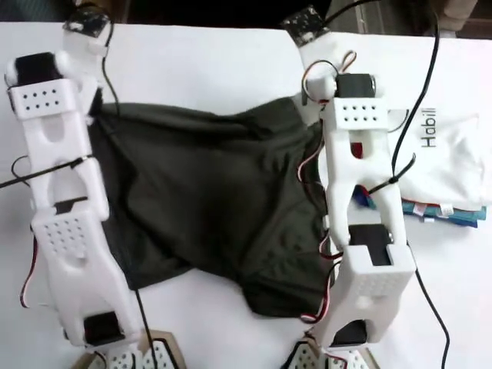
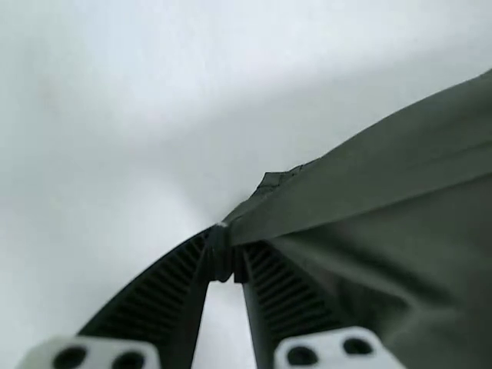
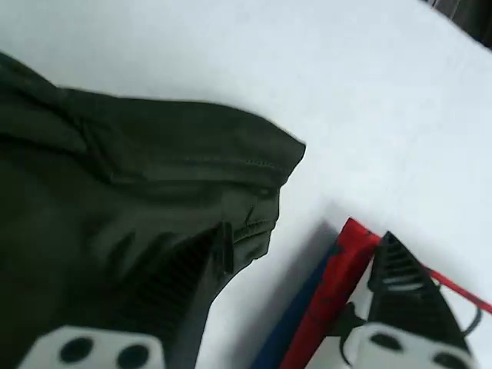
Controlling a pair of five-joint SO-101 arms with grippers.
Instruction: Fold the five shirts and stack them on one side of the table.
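Left gripper (image 2: 223, 265): jaws pressed together, pinching a hem corner of the dark green shirt (image 2: 384, 223). The cloth runs taut away from the pinch point, and the white table (image 2: 115, 115) lies beneath.

Right gripper (image 3: 307, 250): jaws spread. One finger (image 3: 219, 250) lies against the shirt's edge beside a hemmed corner. The other finger (image 3: 396, 265) is over the edge of the folded stack, where a red layer (image 3: 338, 284) and a blue layer (image 3: 288, 330) show. No cloth is clamped between the two.

High view: the shirt lies spread and wrinkled across the middle of the table, between the two arms. It is unfolded. Its near edge bulges toward the arm bases, and its far edge reaches from the left arm's wrist to the right arm's wrist.

Folded stack (image 1: 446, 204): on the right side of the table, just beyond the right arm. A white shirt (image 1: 450, 157) is on top, with coloured edges showing beneath it.
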